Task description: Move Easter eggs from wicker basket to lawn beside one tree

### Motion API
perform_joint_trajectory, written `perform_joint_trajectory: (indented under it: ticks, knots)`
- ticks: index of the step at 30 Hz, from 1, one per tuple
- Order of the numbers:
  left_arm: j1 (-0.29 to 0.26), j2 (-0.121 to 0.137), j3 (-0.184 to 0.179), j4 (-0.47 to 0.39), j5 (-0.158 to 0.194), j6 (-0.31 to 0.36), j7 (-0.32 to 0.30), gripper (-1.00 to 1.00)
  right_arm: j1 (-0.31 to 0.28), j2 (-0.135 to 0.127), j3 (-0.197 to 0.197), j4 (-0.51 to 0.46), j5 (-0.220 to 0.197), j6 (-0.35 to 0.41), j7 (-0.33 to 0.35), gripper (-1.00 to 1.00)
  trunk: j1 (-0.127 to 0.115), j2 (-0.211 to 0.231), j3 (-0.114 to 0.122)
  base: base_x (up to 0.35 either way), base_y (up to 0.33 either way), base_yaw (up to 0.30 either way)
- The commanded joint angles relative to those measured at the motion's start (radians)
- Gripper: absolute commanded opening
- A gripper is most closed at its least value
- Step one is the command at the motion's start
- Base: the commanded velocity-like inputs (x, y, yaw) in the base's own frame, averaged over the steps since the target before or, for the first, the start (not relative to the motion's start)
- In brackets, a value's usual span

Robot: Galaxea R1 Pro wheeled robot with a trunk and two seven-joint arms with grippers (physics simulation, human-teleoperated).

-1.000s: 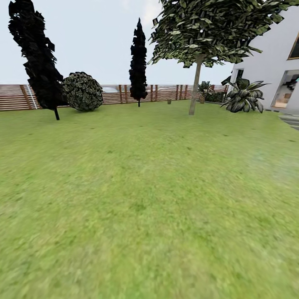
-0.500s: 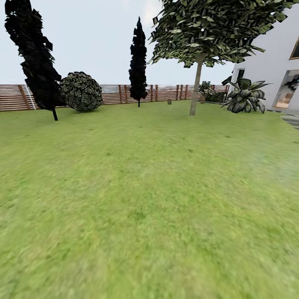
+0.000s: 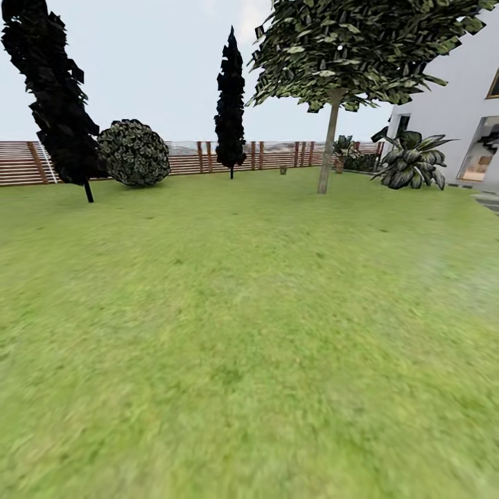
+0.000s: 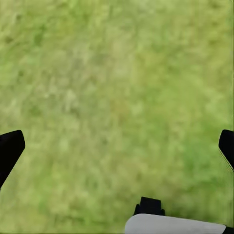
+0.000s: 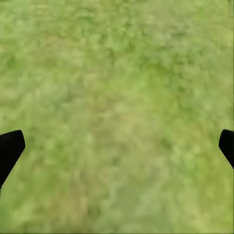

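The lawn (image 3: 235, 326) spreads from me to the fence. A tree (image 3: 328, 145) with a straight grey-beige trunk and a broad leafy crown stands far ahead, right of centre. The Easter eggs and the wicker basket are out of view. In the left wrist view my left gripper (image 4: 117, 146) is open, with its black fingertips (image 4: 9, 148) at the frame's two sides and only grass between them. My right gripper (image 5: 117, 146) is open too, over bare grass, with nothing between its fingertips (image 5: 9, 146).
Two dark cypresses (image 3: 52, 97) (image 3: 231, 104) and a round shrub (image 3: 134, 154) stand before the brown slat fence (image 3: 21, 163). A white house (image 3: 461, 104) with spiky plants (image 3: 410, 161) is at the right. A small object (image 3: 283, 169) near the fence is too small to identify.
The whole head view has shifted a little: the left cypress and shrub slid left and the tree slightly right, so the camera has moved forward. Nothing on the lawn has moved.
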Motion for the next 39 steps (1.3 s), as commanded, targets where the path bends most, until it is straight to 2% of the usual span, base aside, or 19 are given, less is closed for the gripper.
perform_joint_trajectory:
  ticks: [1,39]
  knots:
    - [-0.001,0.0,-0.002,0.001,-0.001,-0.003,0.005,1.0,-0.001,0.0,0.009,0.001,-0.008,-0.003,-0.004,1.0,0.001,-0.001,-0.001,0.334,0.0,0.0]
    - [-0.001,-0.002,-0.003,0.001,-0.002,-0.003,0.012,1.0,-0.001,0.001,0.01,0.0,-0.008,-0.003,-0.004,1.0,0.001,-0.001,-0.001,0.335,0.0,0.0]
